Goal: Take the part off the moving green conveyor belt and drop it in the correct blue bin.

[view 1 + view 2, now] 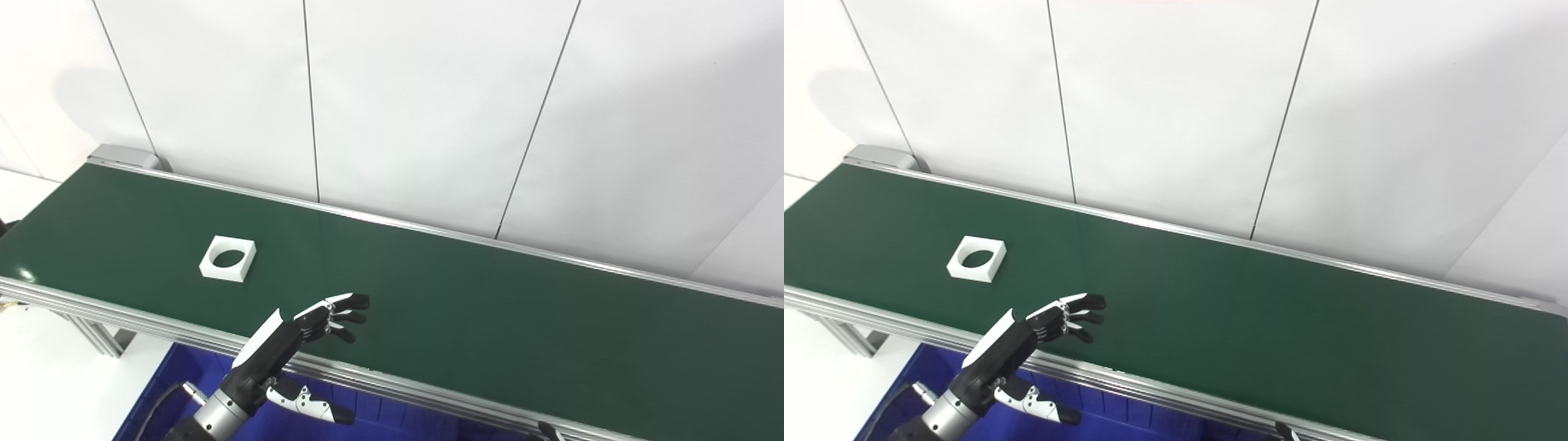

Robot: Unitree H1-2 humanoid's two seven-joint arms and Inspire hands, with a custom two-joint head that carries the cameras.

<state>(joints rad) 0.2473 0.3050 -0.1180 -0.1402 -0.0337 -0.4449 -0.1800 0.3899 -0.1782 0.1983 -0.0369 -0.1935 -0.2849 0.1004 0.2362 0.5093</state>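
closest to me, under the near rail, is the blue bin point(184, 373), only its left portion and some divider walls showing; i can't tell from here how its compartments are laid out or which one is the correct one. my left hand point(288, 343) comes up from the bottom left over that bin and reaches across the aluminium rail point(429, 395), its fingers point(337, 312) spread and stretched out above the near edge of the green conveyor belt point(490, 318), thumb hanging down below the rail. it holds nothing, fingers apart.

of my right hand point(549, 432) i get only a dark tip at the bottom edge, right of centre; i can't tell whether it is open or closed.

the part point(228, 258), a white square block with a round hole through it, lies flat on the belt to the left of and a little beyond the left fingertips, well clear of them, nothing touching it. it is square, so no long axis to line up with; its edges sit slightly skewed to the rails. the left hand is plainly the nearer one. i judge the grasp depends on whether the belt carries the part toward the hand or away, which one still cannot show.

beyond the belt there is the far rail and a white panelled wall point(429, 110). i see no brand, label or readable writing anywhere.
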